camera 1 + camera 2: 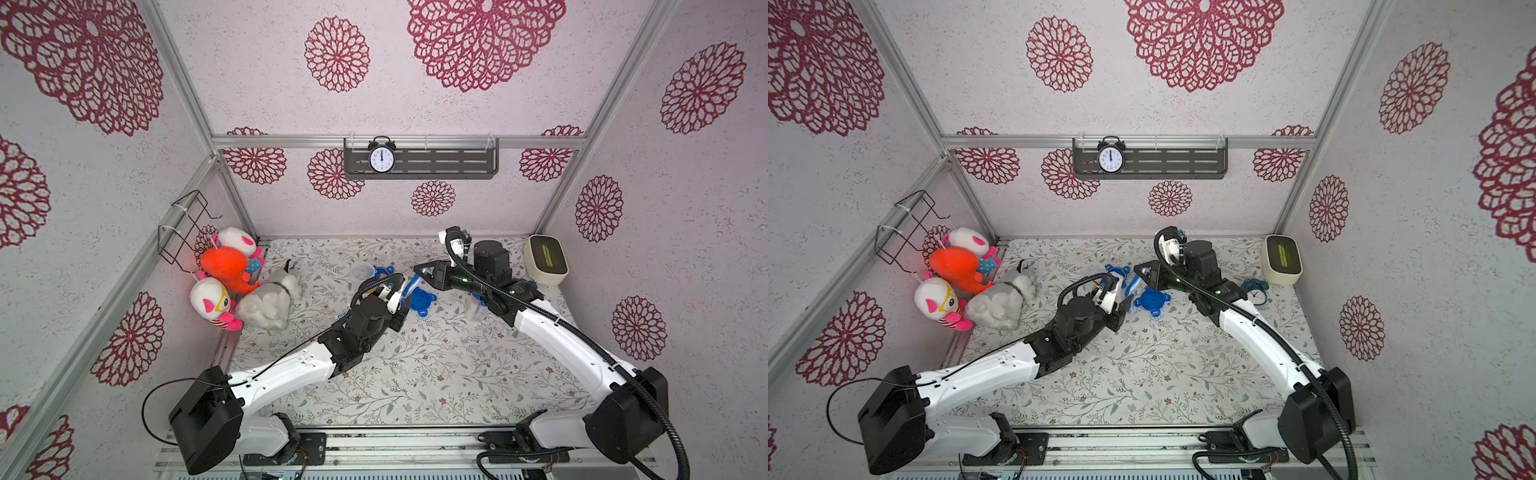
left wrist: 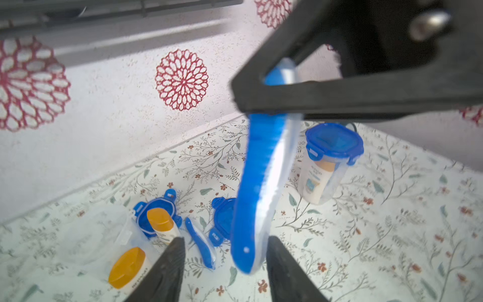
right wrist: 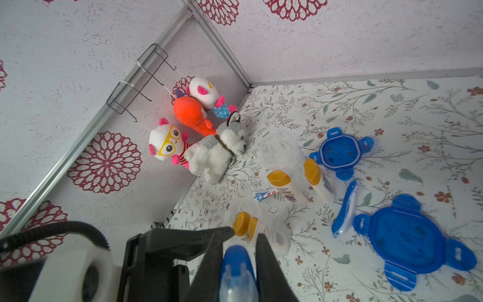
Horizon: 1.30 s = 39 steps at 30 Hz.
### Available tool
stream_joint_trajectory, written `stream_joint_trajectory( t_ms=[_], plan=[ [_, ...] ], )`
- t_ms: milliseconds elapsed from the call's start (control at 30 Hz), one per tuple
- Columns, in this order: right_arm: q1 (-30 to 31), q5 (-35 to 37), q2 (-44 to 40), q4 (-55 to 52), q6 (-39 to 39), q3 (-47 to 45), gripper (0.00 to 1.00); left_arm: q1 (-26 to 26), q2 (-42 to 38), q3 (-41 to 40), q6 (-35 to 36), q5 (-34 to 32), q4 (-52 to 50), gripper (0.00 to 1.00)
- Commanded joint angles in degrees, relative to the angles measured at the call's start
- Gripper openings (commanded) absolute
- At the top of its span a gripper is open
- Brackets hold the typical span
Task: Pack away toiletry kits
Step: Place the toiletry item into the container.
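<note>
A blue toothbrush (image 2: 261,183) hangs above the floral table. My right gripper (image 3: 239,234) is shut on its upper end (image 3: 236,269). Its lower end sits between the fingers of my open left gripper (image 2: 226,239), with a gap on each side. In both top views the two grippers meet mid-table (image 1: 409,286) (image 1: 1133,282). One closed jar (image 2: 332,157) with a blue lid stands upright, bottles inside. Below lie two open clear jars (image 3: 279,149), two loose blue lids (image 3: 337,153) (image 3: 410,240), orange-capped bottles (image 3: 285,185), a toothpaste tube (image 3: 266,194) and a second toothbrush (image 3: 345,209).
Plush toys (image 1: 232,282) are piled in the back left corner under a wire basket (image 1: 187,228). A cream box (image 1: 545,257) stands at the back right, with a teal alarm clock (image 1: 1256,289) beside it. A black clock (image 1: 381,158) sits on the wall shelf.
</note>
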Motion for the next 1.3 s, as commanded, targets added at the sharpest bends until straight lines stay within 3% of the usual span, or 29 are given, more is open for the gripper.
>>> stream_joint_trajectory(
  t_ms=[0,233,367,500,1000,1267],
  plan=[
    [0.3,4.2,2.0,-0.2,-4.3,4.1,0.14,3.7,-6.5,-2.5,-6.0,2.7,-1.5,0.63],
    [4.7,2.9,6.9,6.0,-9.0,5.8,0.14,18.3,-20.7,-3.6,-18.1,6.1,-18.9,0.66],
    [9.4,3.8,10.4,7.3,-13.1,7.2,0.14,27.6,-21.2,-0.9,-24.6,11.1,-30.5,0.61],
    [13.1,5.2,13.7,8.2,-17.9,8.4,0.15,33.0,-20.7,-3.2,-28.0,18.9,-29.9,0.56],
    [16.8,13.1,22.5,8.0,-30.4,14.1,0.15,36.2,-17.1,-6.9,-28.2,25.8,-24.5,0.55],
    [17.0,12.0,24.9,5.8,-33.1,15.4,0.15,36.8,-15.4,-6.9,-28.4,27.0,-22.6,0.55]
  ],
)
